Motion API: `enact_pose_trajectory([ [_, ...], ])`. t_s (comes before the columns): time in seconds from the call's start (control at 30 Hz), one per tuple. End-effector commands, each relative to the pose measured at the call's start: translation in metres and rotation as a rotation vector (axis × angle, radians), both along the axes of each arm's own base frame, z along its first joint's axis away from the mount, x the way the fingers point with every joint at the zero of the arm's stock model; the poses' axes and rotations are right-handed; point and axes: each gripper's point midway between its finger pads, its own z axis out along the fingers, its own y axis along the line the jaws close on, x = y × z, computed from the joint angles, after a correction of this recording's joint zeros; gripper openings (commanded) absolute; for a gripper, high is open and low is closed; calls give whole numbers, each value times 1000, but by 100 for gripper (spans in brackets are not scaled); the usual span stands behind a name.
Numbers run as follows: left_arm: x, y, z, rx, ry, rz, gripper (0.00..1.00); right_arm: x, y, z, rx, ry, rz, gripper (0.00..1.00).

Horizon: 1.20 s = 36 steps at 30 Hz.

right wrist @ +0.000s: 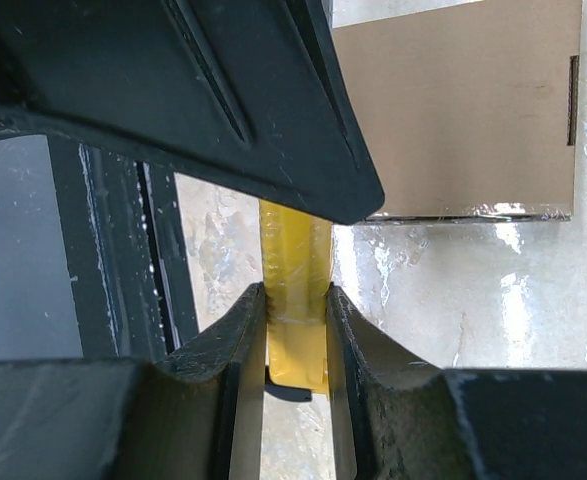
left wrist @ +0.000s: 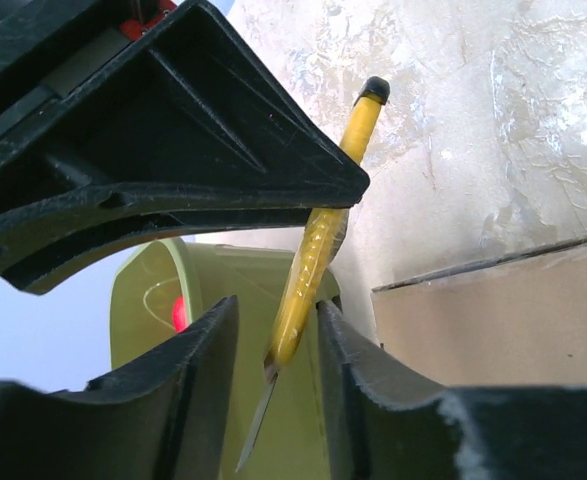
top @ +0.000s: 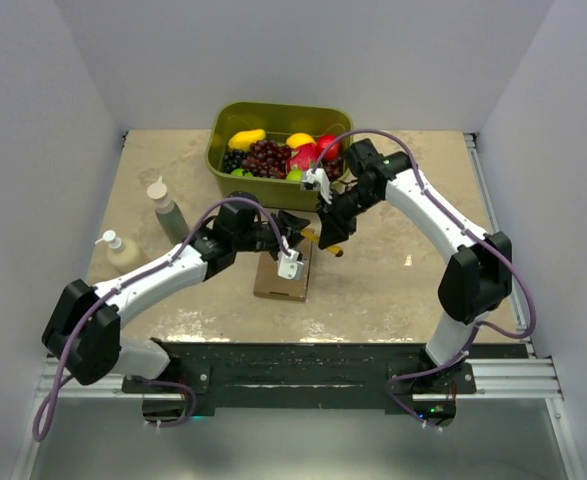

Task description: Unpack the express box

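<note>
A yellow utility knife [left wrist: 318, 245] is held just up and right of the express box [top: 273, 285] in the top view.

On the mottled table [top: 393, 290], an olive-green tub [top: 218, 150] of fruit stands at upper centre. The express box lies flat at centre, and two bottles [top: 168, 212] stand at left. The right gripper [right wrist: 296, 320] is clamped on the knife's yellow handle, with both fingers pressed against it. The left gripper [left wrist: 278, 340] stands partly open around the blade end. There the knife leans against one finger with a gap to the other, so the jaws have not closed on it.
</note>
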Motion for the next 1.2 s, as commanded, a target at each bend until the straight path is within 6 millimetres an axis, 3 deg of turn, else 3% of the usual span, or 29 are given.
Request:
enact_pose_trajectory([
  [0.0,2,-12,18,-13,-72,-59,34,1,7,15,43,-13,12,14],
  [0.3,14,-4,-12,84,-59,-3,7,2,8,18,48,-27,15,14],
  [0.4,21,0,-16,77,42,76,0,3,8,23,53,-38,15,17],
  [0.47,22,4,-17,46,156,139,0,10,6,30,45,-81,-15,25],
  [0.57,15,9,-15,4,351,178,0,30,-1,55,73,-184,-104,46],
  [0.6,16,8,-7,-17,398,184,0,35,-4,64,90,-223,-134,59],
  [0.63,6,9,-11,-29,524,186,0,37,-12,87,128,-301,-172,66],
  [0.67,8,14,-9,-47,579,206,0,50,-13,93,153,-373,-226,74],
  [0.7,9,16,-5,-67,627,214,0,53,-15,102,172,-426,-261,91],
  [0.73,2,15,-2,-101,727,207,0,55,-18,113,205,-481,-303,99],
  [0.77,6,21,1,-125,768,224,0,55,-19,130,282,-544,-366,99],
  [0.83,1,21,8,-175,862,226,0,48,-19,139,335,-575,-373,99],
  [0.9,-1,26,13,-230,920,230,0,39,-12,131,348,-523,-324,99],
  [1.03,-7,17,48,-361,1035,166,0,27,-6,119,342,-431,-257,95],
  [1.17,-11,9,83,-448,1089,94,0,29,-2,135,390,-442,-274,96],
])
